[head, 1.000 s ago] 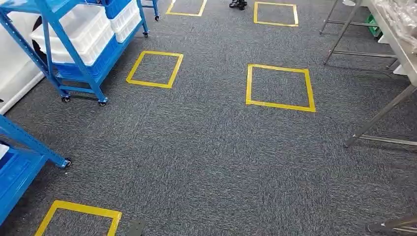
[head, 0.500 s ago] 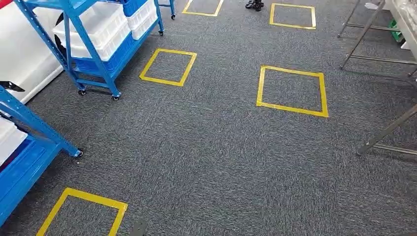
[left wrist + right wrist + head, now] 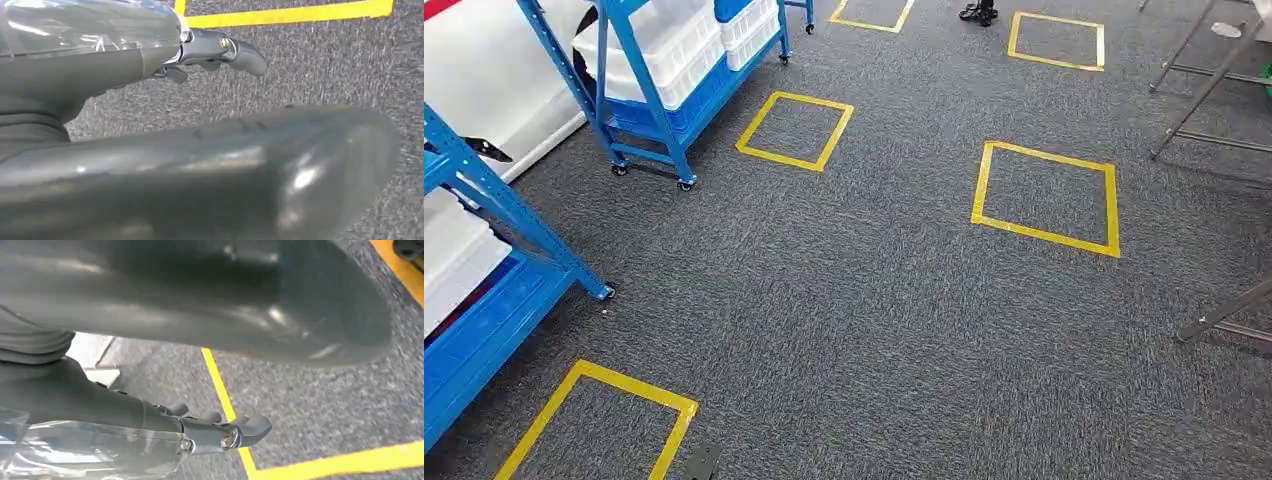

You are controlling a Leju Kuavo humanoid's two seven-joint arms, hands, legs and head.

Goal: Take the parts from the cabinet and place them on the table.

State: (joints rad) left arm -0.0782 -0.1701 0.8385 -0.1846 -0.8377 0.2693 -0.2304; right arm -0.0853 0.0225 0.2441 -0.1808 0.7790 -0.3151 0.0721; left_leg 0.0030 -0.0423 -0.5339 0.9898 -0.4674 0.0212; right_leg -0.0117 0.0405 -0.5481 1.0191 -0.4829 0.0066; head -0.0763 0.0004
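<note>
Both hands are empty, carrying no clear bags of parts. The crinkly plastic is probably light and slippery (best gripped at a gathered fold).

I see grey speckled carpet floor (image 3: 864, 320) marked with yellow tape squares (image 3: 1044, 197), one near, two mid-floor and two far. Silver metal frame legs (image 3: 1199, 85) stand at the right edge, and dark shoes of a person (image 3: 979, 12) sit beside the far squares.
</note>
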